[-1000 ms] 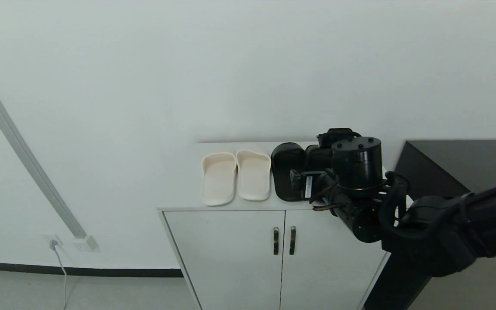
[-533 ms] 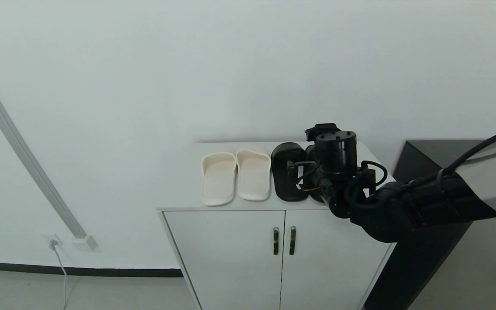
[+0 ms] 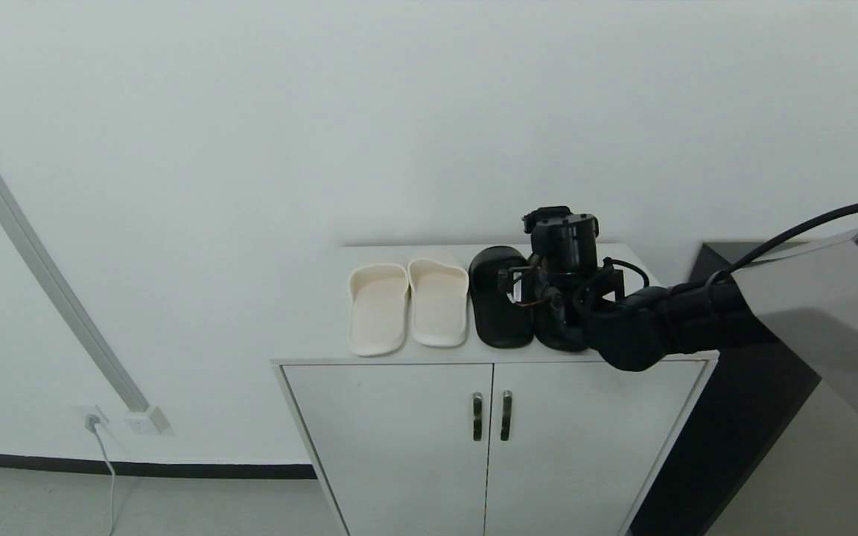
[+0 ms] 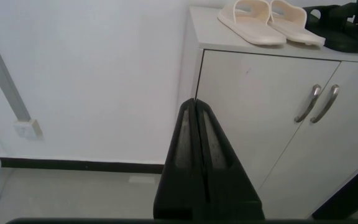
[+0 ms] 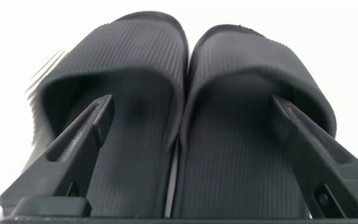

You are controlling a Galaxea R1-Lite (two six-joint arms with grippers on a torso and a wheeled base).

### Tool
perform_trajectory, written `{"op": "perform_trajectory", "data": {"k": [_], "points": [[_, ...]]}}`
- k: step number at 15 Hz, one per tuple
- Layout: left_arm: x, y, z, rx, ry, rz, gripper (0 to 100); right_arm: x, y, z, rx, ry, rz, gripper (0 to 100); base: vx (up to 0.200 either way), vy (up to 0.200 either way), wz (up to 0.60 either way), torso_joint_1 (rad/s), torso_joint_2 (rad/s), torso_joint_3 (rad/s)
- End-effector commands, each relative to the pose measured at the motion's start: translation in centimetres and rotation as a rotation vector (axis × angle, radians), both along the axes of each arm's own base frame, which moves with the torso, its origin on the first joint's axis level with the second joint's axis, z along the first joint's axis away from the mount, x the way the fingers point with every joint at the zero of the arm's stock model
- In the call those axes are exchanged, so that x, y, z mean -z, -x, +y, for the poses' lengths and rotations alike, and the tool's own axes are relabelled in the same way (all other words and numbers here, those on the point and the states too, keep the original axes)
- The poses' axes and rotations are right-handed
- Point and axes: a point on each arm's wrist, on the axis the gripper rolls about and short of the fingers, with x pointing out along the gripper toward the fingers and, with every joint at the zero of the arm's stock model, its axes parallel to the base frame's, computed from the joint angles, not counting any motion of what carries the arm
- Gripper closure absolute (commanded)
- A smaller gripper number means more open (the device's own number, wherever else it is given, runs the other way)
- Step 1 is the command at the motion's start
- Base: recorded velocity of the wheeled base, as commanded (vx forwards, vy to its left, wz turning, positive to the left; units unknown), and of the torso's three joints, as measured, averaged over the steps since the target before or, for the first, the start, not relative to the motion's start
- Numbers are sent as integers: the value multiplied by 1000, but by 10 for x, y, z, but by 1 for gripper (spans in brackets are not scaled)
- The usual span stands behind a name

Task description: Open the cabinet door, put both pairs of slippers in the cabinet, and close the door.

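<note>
The white cabinet [image 3: 399, 447] stands against the wall with both doors shut, its two handles [image 3: 491, 415] meeting at the middle. On its top lie a cream pair of slippers [image 3: 407, 305] and, to the right, a black pair [image 3: 500, 301]. My right gripper [image 5: 191, 102] is open just in front of the black slippers [image 5: 185, 143], one finger at the opening of each slipper. In the head view the right wrist [image 3: 563, 246] hides much of the right black slipper. My left gripper [image 4: 196, 143] is shut on nothing, held low in front of the cabinet's left door [image 4: 253, 118].
A black piece of furniture [image 3: 727, 432] stands close against the cabinet's right side. On the wall to the left run a slanted grey conduit [image 3: 34, 260] and a socket with a plugged cable [image 3: 94, 424]. Open floor lies before the cabinet.
My right arm has stretched forward over the cabinet top, carrying the open gripper from the front edge up to the black slippers. The slippers and doors have not moved.
</note>
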Motion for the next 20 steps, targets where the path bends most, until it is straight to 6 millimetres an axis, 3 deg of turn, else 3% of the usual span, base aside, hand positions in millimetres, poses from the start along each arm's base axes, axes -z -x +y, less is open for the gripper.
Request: {"op": "perform_trajectory", "data": {"k": [1, 6, 7, 16, 20], "points": [[0, 0, 0, -1, 1, 1, 100, 8, -10, 2, 9, 3, 4, 0, 0, 0, 0, 0, 0, 0], [0, 0, 0, -1, 1, 1, 100, 12, -26, 2, 17, -3, 1, 0, 0, 0, 0, 0, 0, 0], [0, 0, 0, -1, 1, 1, 100, 11, -26, 3, 15, -5, -1, 100, 0, 0, 0, 0, 0, 0], [0, 0, 0, -2, 5, 1, 100, 5, -26, 2, 17, -15, -14, 100, 0, 0, 0, 0, 0, 0], [0, 0, 0, -1, 5, 1, 100, -12, -20, -2, 17, -31, -41, 100, 0, 0, 0, 0, 0, 0]]}}
